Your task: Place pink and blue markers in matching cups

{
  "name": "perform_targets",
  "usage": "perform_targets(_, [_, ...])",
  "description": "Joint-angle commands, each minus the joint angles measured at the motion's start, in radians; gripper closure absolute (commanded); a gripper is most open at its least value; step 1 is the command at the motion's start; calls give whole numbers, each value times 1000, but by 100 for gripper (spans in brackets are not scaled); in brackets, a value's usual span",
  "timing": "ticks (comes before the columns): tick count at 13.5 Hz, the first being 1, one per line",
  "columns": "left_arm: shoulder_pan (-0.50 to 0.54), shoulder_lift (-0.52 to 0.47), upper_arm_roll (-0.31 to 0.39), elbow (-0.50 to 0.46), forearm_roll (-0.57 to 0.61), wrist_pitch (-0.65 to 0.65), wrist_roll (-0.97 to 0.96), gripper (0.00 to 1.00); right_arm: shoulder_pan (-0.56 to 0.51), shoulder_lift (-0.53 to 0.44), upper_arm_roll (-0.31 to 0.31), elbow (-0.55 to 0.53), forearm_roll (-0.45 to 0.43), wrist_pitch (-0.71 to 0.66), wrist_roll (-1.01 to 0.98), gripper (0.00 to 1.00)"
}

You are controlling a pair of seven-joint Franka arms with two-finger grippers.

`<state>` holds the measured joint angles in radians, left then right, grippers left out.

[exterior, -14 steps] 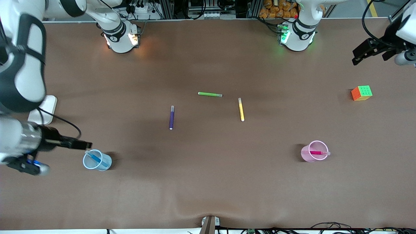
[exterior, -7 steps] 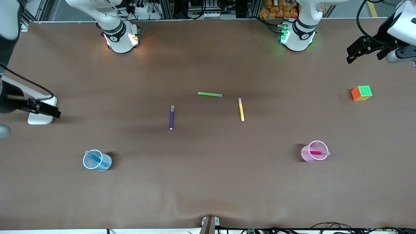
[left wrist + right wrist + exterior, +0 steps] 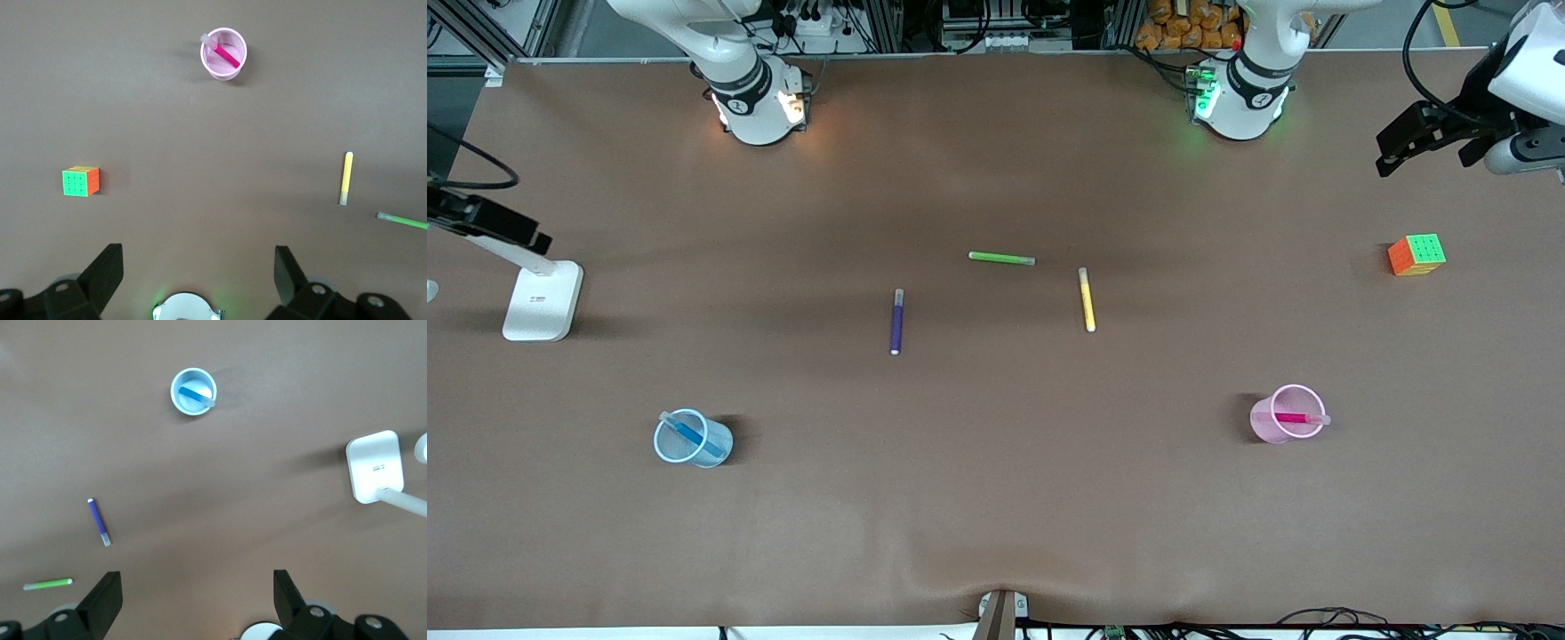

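The pale blue cup (image 3: 667,442) stands toward the right arm's end of the table with the sky-blue marker (image 3: 690,435) leaning inside it. The pink cup (image 3: 1267,425) stands toward the left arm's end with the magenta-pink marker (image 3: 1291,417) across its rim. The right wrist view shows the blue cup (image 3: 179,395) and blue marker (image 3: 195,393); the left wrist view shows the pink cup (image 3: 235,62) and pink marker (image 3: 227,55). My right gripper (image 3: 498,229) (image 3: 197,590) is open and empty, high over the table's edge. My left gripper (image 3: 1423,147) (image 3: 198,267) is open and empty, high near its base.
A dark purple pen (image 3: 895,321), a green pen (image 3: 1001,258) and a yellow pen (image 3: 1087,300) lie mid-table. A colour cube (image 3: 1416,254) sits toward the left arm's end. A white stand base (image 3: 543,300) sits under my right gripper.
My right gripper has drawn up and away from the blue cup toward the table's edge at its own end. My left gripper has barely shifted. The markers stay in their cups.
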<state>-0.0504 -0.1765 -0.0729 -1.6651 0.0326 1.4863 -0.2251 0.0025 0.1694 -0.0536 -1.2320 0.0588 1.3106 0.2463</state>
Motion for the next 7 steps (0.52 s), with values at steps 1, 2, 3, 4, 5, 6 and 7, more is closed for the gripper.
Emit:
perform_targets(1, [-8, 26, 4, 33, -7, -4, 12, 0, -16, -218, 8, -340, 23, 175, -2, 0])
perform_targets(2, [-6, 28, 4, 31, -3, -9, 12, 0, -15, -219, 9, -342, 16, 179, -5, 0])
perform_targets(3, [0, 29, 4, 31, -3, -9, 13, 0, -16, -217, 9, -337, 16, 177, -5, 0])
perform_targets(4, [1, 29, 4, 31, -3, -12, 13, 0, -15, -217, 9, -337, 16, 171, -5, 0])
perform_targets(5, [3, 29, 5, 33, -3, -12, 13, 0, -9, -215, 12, -330, 9, 170, -5, 0])
perform_targets(6, [4, 28, 8, 33, -3, -14, 16, 0, 0, -206, 14, -284, -3, 164, -4, 0])
perform_targets(7, [4, 28, 10, 34, -3, -12, 18, 0, 10, -194, 15, -233, -32, 109, 8, 0])
